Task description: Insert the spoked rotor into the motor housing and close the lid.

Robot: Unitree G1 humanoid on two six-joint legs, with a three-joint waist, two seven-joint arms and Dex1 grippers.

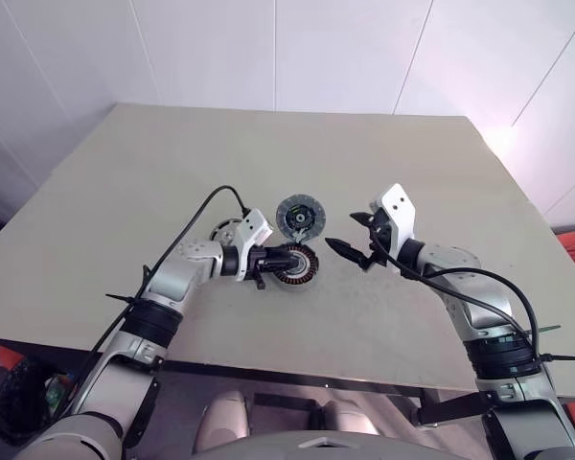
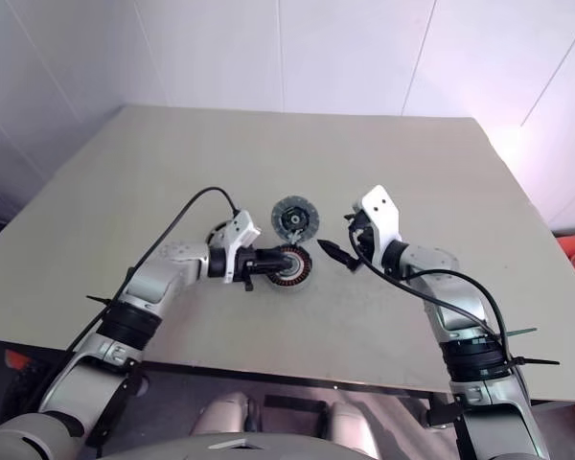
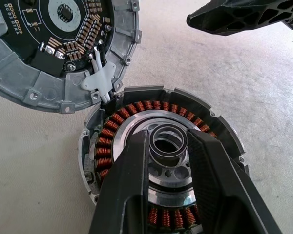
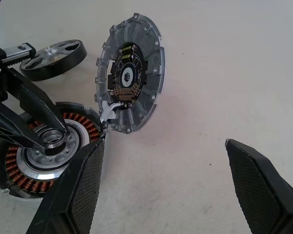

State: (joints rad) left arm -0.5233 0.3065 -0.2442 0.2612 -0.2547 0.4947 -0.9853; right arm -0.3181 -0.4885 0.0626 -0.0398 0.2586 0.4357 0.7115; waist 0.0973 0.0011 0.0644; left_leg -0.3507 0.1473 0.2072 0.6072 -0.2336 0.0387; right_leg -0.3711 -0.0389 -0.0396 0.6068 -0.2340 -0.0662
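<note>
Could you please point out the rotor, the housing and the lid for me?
rotor (image 4: 53, 58), right wrist view, on its silver spoked face.
housing (image 3: 136, 108), left wrist view, on its copper windings.
lid (image 4: 149, 95), right wrist view, on its grey outer ring.

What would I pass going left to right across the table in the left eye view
spoked rotor → left hand on the motor housing → right hand. The lid sits just behind the housing, overlapping it sideways, so it's left out.
</note>
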